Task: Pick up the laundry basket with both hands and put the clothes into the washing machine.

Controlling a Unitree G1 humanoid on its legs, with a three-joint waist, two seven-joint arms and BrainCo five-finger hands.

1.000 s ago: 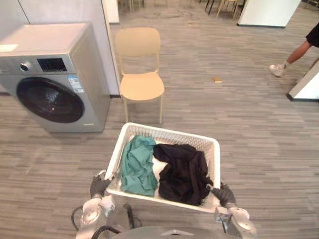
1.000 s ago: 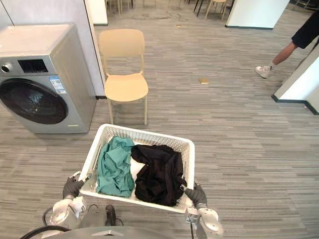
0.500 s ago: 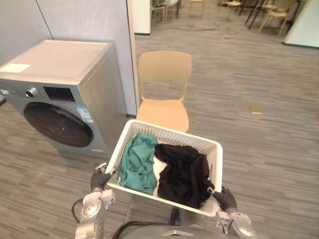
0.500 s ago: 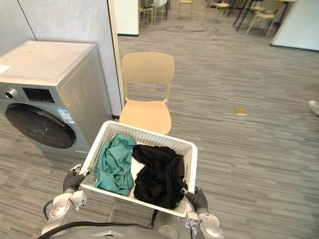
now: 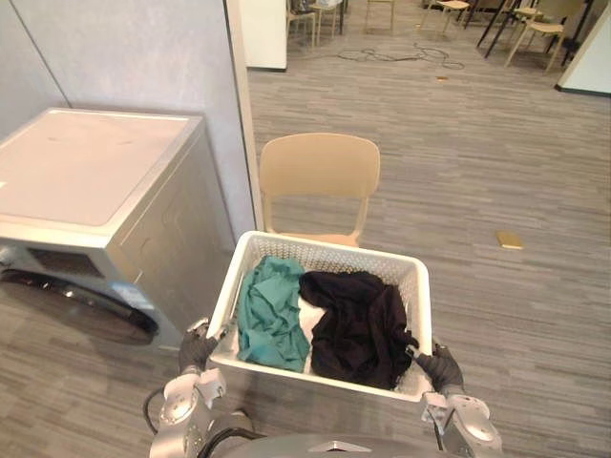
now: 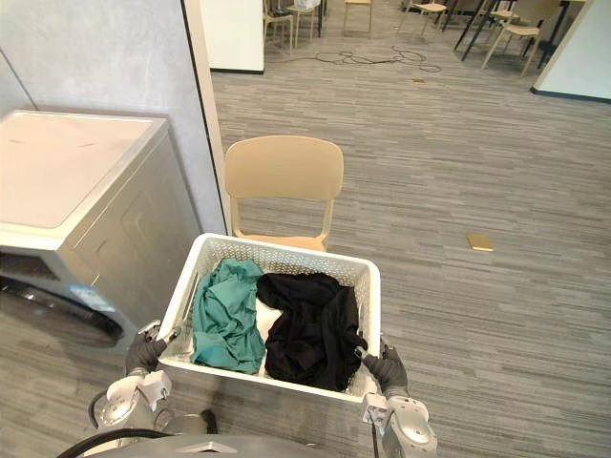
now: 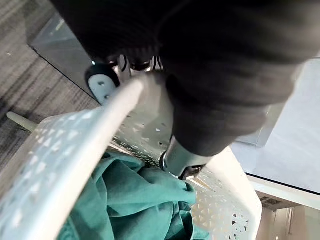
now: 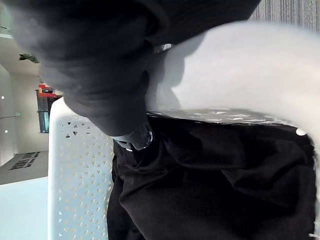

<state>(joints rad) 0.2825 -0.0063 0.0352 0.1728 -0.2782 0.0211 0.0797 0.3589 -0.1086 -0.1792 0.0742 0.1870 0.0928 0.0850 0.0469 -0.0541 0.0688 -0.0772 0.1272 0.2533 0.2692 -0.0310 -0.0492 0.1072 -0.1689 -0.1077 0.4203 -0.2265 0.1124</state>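
Observation:
I hold a white perforated laundry basket in front of me, off the floor. Inside lie a teal garment on its left and a black garment on its right. My left hand is shut on the basket's left rim, and its thumb hooks over the rim beside the teal cloth. My right hand is shut on the right rim, above the black cloth. The grey washing machine stands at the left, its dark round door shut.
A beige chair stands just past the basket, beside the washing machine. A grey partition wall rises behind the machine. A small yellow object lies on the grey wood floor at the right. More chairs and a cable are far back.
The camera has come closer to the washing machine and chair, which now sit lower and larger in view. The basket stays held in both hands. The person at the right is gone from view.

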